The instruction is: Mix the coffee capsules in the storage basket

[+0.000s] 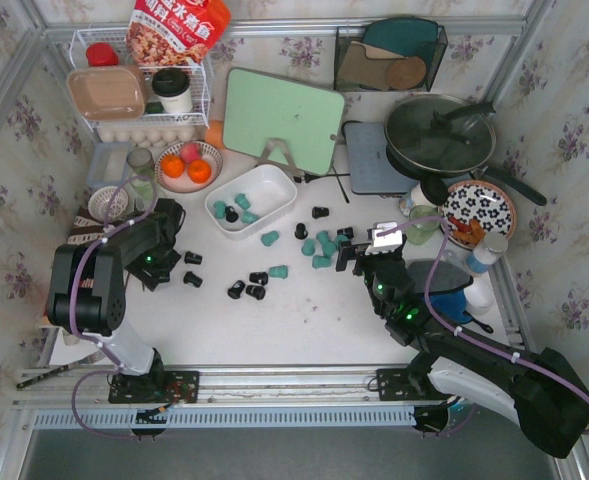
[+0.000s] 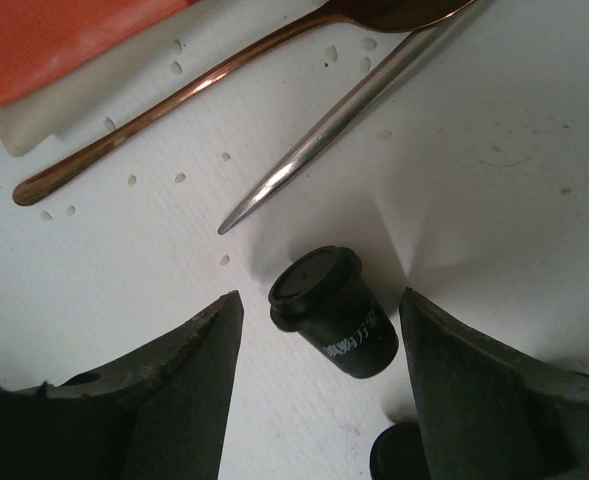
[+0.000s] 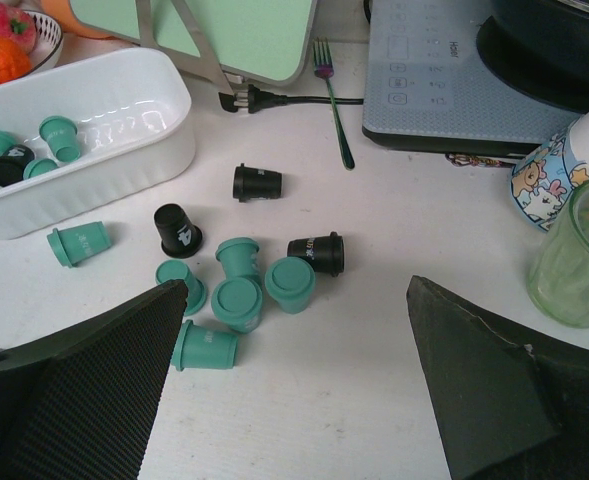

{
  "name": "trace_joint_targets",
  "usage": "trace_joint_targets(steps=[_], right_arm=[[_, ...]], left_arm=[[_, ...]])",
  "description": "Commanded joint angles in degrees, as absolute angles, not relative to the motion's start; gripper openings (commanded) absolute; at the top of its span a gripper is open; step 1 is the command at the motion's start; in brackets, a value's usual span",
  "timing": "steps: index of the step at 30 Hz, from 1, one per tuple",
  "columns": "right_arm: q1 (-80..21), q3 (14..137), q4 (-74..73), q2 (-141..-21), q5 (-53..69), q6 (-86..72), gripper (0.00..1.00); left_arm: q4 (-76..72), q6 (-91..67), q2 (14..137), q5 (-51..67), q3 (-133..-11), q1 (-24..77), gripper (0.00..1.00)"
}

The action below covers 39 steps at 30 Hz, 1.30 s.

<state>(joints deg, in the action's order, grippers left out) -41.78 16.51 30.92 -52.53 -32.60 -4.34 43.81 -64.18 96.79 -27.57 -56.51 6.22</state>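
— White tabletop (image 1: 304, 320), capsules (image 3: 239, 300) scattered: which step?
— Likely pickup: left gripper (image 2: 319, 300) half-open astride a black capsule (image 2: 334, 312) left of the storage basket (image 1: 286, 190), untouched; right gripper (image 3: 296, 288) wide, empty. Next: close, lift, carry basketward.

Tabletop surroundings, viewed from above and from both wrists.
At the back left, a white wire rack (image 1: 206, 85) carries a pinkish-tan tray (image 1: 106, 92), with a red snack bag (image 1: 177, 28) propped behind it. In front of the rack, a patterned bowl (image 1: 214, 153) holds oranges (image 1: 199, 171). At centre, a mint-green cutting board (image 1: 282, 118) leans on a stand. To its right lies a grey induction cooktop (image 1: 369, 165), overlapped by a lidded black pan (image 1: 436, 135), and near these are a floral plate (image 1: 474, 205), a green fork (image 3: 332, 100) and a green glass (image 3: 579, 255). At the table's left side, a copper spoon (image 2: 204, 85) lies beside a steel handle (image 2: 324, 130).
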Motion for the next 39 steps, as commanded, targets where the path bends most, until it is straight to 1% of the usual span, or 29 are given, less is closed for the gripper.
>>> trace_joint_targets(steps=[1, 4, 7, 8, 13, 16, 21, 25, 28, 33, 36, 39], right_arm=[[-41.75, 17.09, 31.46, -52.73, -32.72, -4.57, 1.0], [-41.75, 17.17, 31.47, -52.71, -32.6, -4.57, 1.0], [-41.75, 17.19, 31.45, -52.56, -32.56, -4.57, 1.0], [-41.75, 17.13, 31.46, -52.52, -32.53, -4.57, 1.0], [-41.75, 17.1, 31.46, -52.62, -32.52, -4.66, 1.0], [-41.75, 17.16, 31.63, -53.05, -32.28, -4.74, 1.0], [-41.75, 17.23, 31.9, -54.18, -32.04, -4.83, 1.0], [-41.75, 17.48, 32.12, -55.15, -31.69, -4.83, 1.0], [-41.75, 17.57, 32.26, -56.36, -31.41, -4.92, 1.0], [-41.75, 18.89, 31.33, -59.28, -30.59, -5.27, 1.0], [-41.75, 19.74, 30.39, -61.34, -30.67, -5.51, 1.0], [-41.73, 20.93, 28.98, -63.2, -30.67, -5.78, 1.0]], left_arm=[[45.71, -66.31, 98.03, -26.61, -57.56, 5.8, 0.62], [44.9, -66.45, 97.98, -26.57, -57.48, 5.56, 0.54], [45.38, -66.49, 98.41, -26.37, -57.94, 5.54, 0.38], [45.68, -66.54, 98.37, -26.41, -58.08, 5.55, 0.35], [46.74, -66.24, 95.87, -26.68, -57.96, 5.74, 0.31], [45.25, -63.26, 92.38, -25.16, -58.11, 6.65, 0.26], [41.23, -57.41, 88.13, -23.5, -62.15, 10.58, 0.27], [33.52, -49.44, 89.07, -20.35, -66.83, 13.83, 0.3], [25.41, -43.93, 92.62, -16.92, -70.67, 15.21, 0.3], [21.44, -39.53, 100.79, -10.49, -78.0, 16.26, 0.32], [20.7, -36.96, 104.38, -9.48, -80.76, 17.32, 0.33], [20.41, -35.13, 106.77, -11.4, -81.79, 18.66, 0.35]])
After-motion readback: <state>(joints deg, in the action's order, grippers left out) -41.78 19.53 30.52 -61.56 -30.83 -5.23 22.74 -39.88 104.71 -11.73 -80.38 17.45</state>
